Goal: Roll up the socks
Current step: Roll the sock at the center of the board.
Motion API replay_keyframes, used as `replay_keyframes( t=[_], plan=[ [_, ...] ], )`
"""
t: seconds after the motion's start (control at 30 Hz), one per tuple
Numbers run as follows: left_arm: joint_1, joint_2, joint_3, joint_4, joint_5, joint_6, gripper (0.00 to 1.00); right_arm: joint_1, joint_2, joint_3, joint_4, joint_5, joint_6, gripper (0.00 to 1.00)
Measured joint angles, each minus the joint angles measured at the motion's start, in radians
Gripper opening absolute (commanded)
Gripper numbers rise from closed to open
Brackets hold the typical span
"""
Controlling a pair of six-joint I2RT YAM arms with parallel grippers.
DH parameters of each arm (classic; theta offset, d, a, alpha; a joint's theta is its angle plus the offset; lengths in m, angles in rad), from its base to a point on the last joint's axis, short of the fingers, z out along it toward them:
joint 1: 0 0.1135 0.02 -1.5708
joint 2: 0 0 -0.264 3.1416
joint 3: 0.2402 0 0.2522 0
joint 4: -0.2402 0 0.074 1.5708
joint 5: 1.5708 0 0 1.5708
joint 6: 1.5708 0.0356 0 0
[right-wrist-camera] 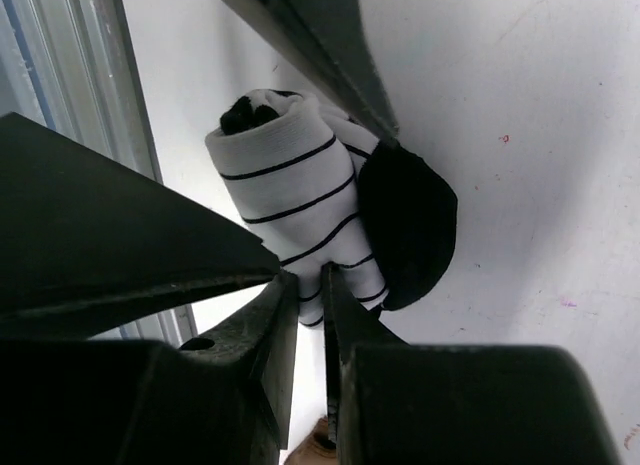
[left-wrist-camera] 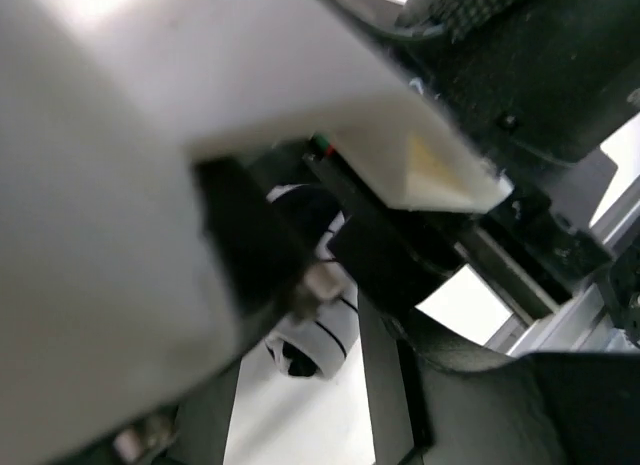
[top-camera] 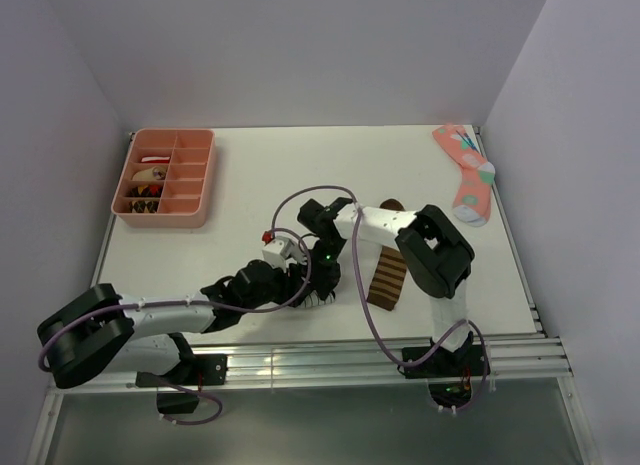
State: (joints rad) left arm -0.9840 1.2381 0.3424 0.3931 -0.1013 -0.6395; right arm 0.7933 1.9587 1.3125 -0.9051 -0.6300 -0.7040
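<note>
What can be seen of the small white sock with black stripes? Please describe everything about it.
The white sock looks like soft knit fabric, white with thin black stripes. It is rolled into a tight bundle. A black part bulges on one side, and a black end shows at the roll's centre. It lies on the white table, close to the metal rail. The right gripper, almost closed, seems to pinch its edge. A dark bar lies against its far side.
</note>
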Motion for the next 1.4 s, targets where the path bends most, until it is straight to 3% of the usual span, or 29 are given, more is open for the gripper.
replay_keyframes(
  t=[0.23,0.73,1.4],
  plan=[
    [0.013,0.054,0.0,0.068,0.037,0.029,0.54,-0.013,0.016,0.008,-0.033,-0.014,0.007,0.1],
    [0.105,0.143,-0.012,0.175,0.292,0.07,0.54,-0.031,0.034,0.012,-0.066,-0.014,0.069,0.1],
    [0.098,0.213,0.009,0.196,0.318,0.016,0.55,-0.034,0.042,0.01,-0.105,0.007,0.124,0.1]
  ],
)
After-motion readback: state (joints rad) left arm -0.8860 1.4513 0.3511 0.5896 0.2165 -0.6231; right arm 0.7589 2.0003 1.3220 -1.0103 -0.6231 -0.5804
